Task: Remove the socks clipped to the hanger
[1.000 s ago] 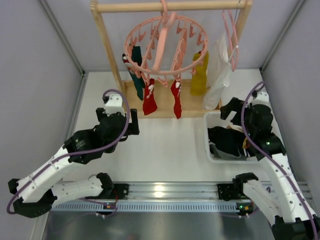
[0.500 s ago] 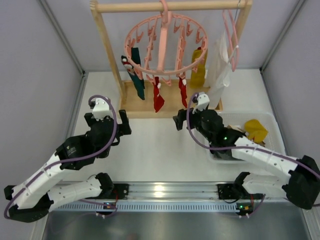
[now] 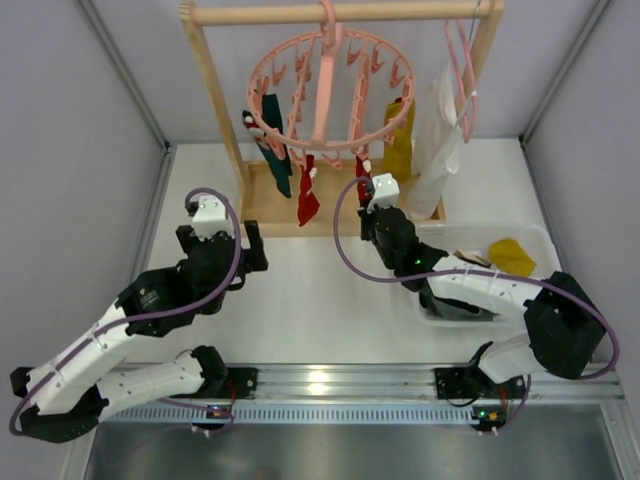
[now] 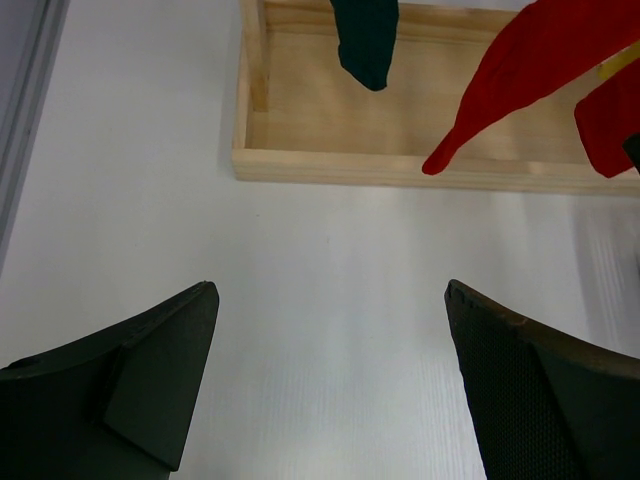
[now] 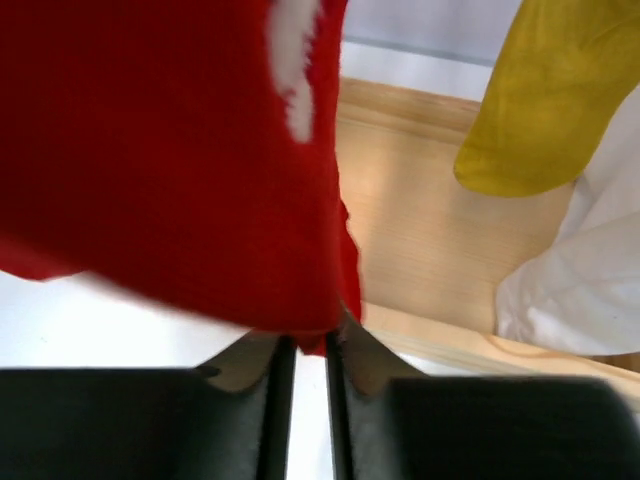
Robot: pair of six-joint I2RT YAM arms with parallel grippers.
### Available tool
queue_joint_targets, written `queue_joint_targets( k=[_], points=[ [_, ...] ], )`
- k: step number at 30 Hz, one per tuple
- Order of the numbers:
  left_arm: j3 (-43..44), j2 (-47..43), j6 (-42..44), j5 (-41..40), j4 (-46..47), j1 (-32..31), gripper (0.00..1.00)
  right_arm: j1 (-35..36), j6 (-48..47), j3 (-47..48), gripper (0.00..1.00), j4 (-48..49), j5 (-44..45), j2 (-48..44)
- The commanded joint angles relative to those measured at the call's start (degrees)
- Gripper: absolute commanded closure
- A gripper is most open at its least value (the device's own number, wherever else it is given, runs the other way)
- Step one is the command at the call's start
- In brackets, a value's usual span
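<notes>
The round pink hanger (image 3: 322,100) hangs from the wooden rail. Clipped to it are a dark teal sock (image 3: 275,152) (image 4: 365,40), two red socks and a mustard sock (image 3: 400,140) (image 5: 550,100). My right gripper (image 3: 367,203) (image 5: 310,345) is shut on the bottom tip of the right red sock (image 3: 363,180) (image 5: 170,150), pinched between both fingers. The left red sock (image 3: 308,196) (image 4: 520,70) hangs free. My left gripper (image 3: 222,238) (image 4: 330,300) is open above the bare table, in front of the rack base, with nothing in it.
The wooden rack base (image 4: 400,120) (image 5: 420,220) lies under the socks. A white cloth (image 3: 440,150) (image 5: 570,290) and a thin pink clothes hanger (image 3: 462,70) hang at the right. A white bin (image 3: 540,238) at the right holds a mustard sock (image 3: 512,255) and dark socks.
My right arm swung from the bin to the right red sock, and its jaws went from open to shut on the tip. The left arm shifted slightly and stayed open.
</notes>
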Motion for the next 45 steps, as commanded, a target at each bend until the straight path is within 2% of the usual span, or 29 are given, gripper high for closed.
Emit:
queue_joint_targets(
  k=[1,5,12,21,24,29,38,45],
  points=[
    [4.12,1.19,-2.97,3.01,0.28,-0.07,0.01,0.99,-1.42,1.01,0.89,9.31,0.94,-0.11],
    [9.58,4.35,-4.39,4.95,0.54,-0.07,0.01,2.3,-1.68,-0.66,1.0,11.34,0.76,-2.13],
    [25.2,19.12,-2.98,10.14,0.8,-0.24,0.01,4.94,2.71,-3.91,1.0,9.23,-1.17,-8.63],
    [40.15,31.68,-3.24,9.18,1.42,-1.03,0.01,10.48,7.8,-9.88,1.0,11.25,-3.79,-14.25],
    [43.15,34.77,-2.63,6.81,1.86,-1.39,0.01,11.44,9.48,-11.55,1.0,12.57,-4.95,-15.66],
    [47.02,39.16,-1.49,8.03,3.61,-1.39,0.01,13.03,10.27,-12.52,1.0,13.01,-4.78,-16.99],
    [49.57,45.49,2.12,5.84,7.39,-1.39,0.01,14.43,11.94,-14.98,1.0,15.65,-5.3,-17.87],
    [49.58,46.64,2.56,3.03,8.19,-1.3,0.02,14.96,11.94,-15.43,1.0,15.73,-6.0,-18.31]
  ],
)
